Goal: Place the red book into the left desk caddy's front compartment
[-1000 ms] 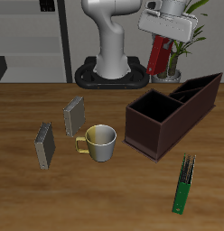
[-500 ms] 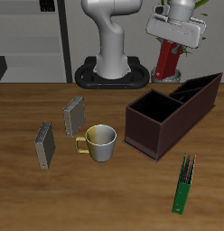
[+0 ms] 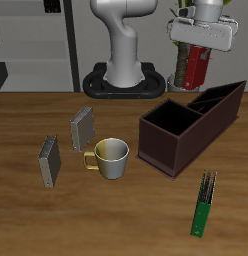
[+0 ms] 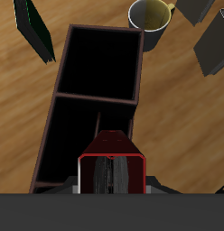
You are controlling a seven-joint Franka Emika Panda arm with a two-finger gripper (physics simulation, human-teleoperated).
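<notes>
On the table's left side two grey books (image 3: 49, 162) (image 3: 82, 127) stand upright, with a yellowish mug (image 3: 112, 157) just beside them. Moving right you hit the caddy (image 3: 186, 130), open-topped, sitting at an angle, and nearer the front edge a thin green book (image 3: 204, 203) stands upright. Up above the caddy's far end, the gripper (image 3: 199, 44) is clamped on the red book (image 3: 194, 66), held upright in the air, not touching anything.

No text, label, brand, number or sign could be read anywhere in either view. The covers of the red book (image 3: 197, 66), the grey books (image 3: 82, 128) and the green book (image 3: 204, 203) showed no legible lettering.
</notes>
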